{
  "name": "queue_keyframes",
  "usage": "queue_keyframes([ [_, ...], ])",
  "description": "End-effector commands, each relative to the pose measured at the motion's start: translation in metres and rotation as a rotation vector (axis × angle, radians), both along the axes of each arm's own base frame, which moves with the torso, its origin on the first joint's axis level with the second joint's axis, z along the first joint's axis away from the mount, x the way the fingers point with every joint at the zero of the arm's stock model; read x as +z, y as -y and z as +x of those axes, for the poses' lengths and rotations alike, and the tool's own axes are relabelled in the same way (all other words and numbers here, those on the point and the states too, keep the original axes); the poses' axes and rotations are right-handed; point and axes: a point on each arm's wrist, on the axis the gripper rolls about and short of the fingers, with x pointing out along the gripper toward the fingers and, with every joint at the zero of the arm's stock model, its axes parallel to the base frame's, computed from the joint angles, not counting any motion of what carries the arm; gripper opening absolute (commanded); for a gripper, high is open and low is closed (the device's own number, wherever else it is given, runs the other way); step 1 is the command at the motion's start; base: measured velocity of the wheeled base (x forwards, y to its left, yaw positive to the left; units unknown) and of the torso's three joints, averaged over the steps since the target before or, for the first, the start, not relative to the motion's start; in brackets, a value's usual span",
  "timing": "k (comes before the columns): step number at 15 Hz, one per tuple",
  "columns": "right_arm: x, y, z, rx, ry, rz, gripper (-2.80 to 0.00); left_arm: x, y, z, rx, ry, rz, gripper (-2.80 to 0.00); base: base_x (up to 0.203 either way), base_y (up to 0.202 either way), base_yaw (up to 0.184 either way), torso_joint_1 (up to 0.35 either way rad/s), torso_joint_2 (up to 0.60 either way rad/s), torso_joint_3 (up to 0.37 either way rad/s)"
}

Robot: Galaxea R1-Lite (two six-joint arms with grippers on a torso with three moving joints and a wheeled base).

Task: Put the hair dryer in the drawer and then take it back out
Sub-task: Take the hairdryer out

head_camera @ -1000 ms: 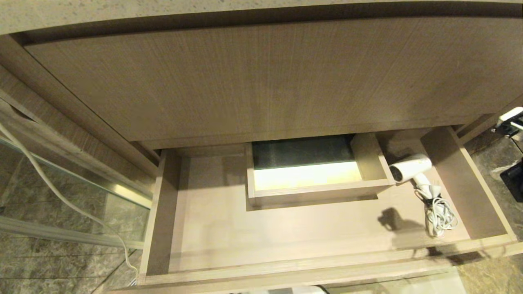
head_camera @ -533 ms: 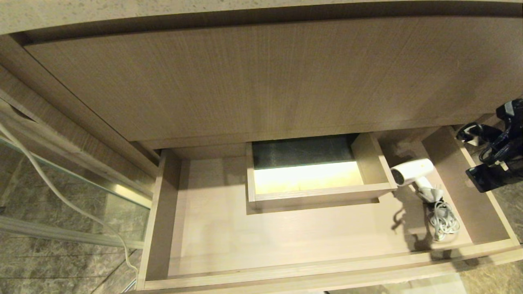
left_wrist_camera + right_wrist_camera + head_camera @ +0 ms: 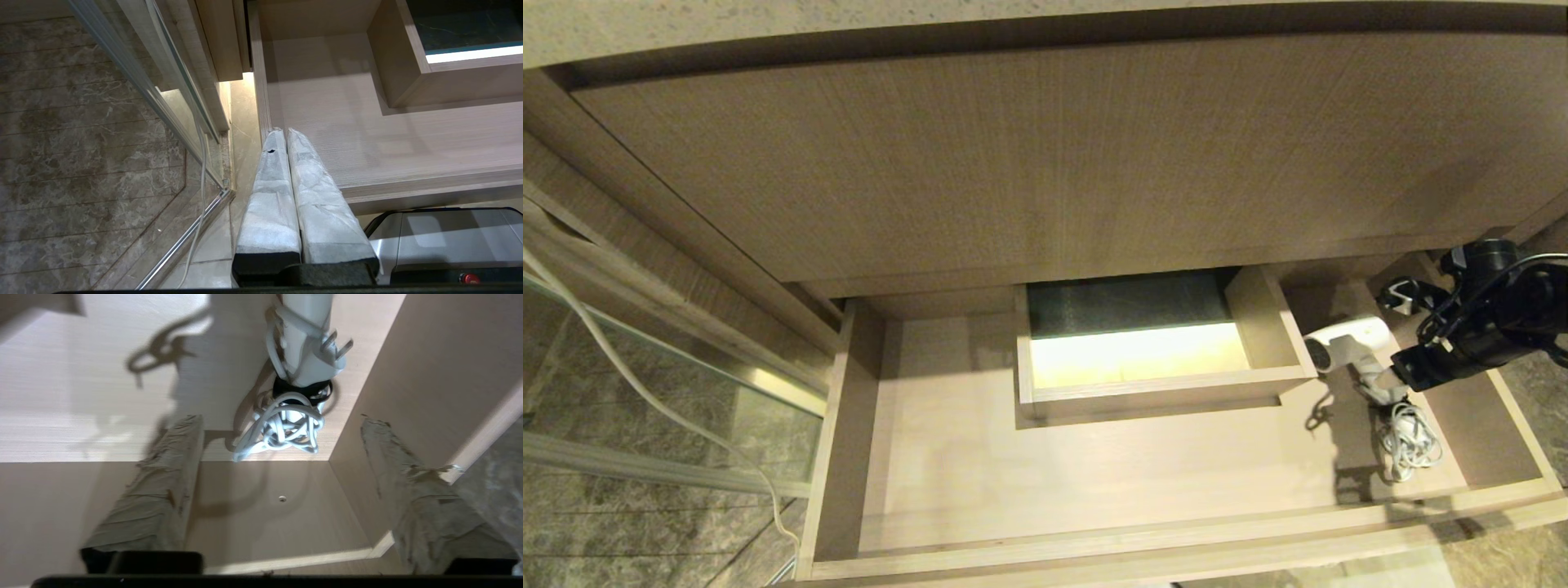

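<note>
In the right-hand end of the drawer [image 3: 1094, 482], beside the boxed cut-out [image 3: 1160, 380] at its middle, we find the hair dryer [image 3: 1343, 341] lying on the drawer floor. Its fat white barrel points toward the cut-out's side wall and sits close to it. The short handle runs away from the cut-out, toward the drawer's front rail, and the bundled white cord [image 3: 1409, 437] lies loose at the handle's end, with the plug [image 3: 322, 355] strapped against the handle.

We see the right end effector [image 3: 1401, 331] hanging over the drawer's right end, just beyond the dryer as seen from the cut-out. Its two wrapped fingers [image 3: 159, 490] stand wide apart with nothing between them; from the right wrist view they straddle the air above the cord bundle, and neither finger touches the dryer or the cord. The drawer's right side wall [image 3: 408, 396] rises just next to one finger.

On the far side of the cut-out from the dryer, we see the left end effector [image 3: 286, 134] parked outside the drawer's left front corner, over the marble floor [image 3: 81, 163]. Its wrapped fingers [image 3: 269, 196] are pressed together, empty. A thin white cable [image 3: 645, 392] trails across the floor there, beside a glass panel [image 3: 670, 367] with a metal rail.
</note>
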Motion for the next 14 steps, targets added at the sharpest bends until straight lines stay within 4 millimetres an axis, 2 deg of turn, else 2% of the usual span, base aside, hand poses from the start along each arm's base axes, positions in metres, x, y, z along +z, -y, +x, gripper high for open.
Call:
queue_keyframes([
  [1,-0.018,0.012,0.007,0.023,-0.049,-0.018,0.0,0.0,0.0,0.0,0.0,0.0,0.0,-2.8,0.0,0.0,0.0,0.0,0.0,0.0],
  [7,-0.012,0.032,0.016,0.068,-0.003,-0.094,0.0,0.0,0.0,0.0,0.0,0.0,0.0,-2.8,0.0,0.0,0.0,0.0,0.0,0.0],
  [14,-0.016,0.033,0.02,0.085,-0.008,-0.077,0.0,0.0,0.0,0.0,0.0,0.0,0.0,-2.8,0.0,0.0,0.0,0.0,0.0,0.0],
])
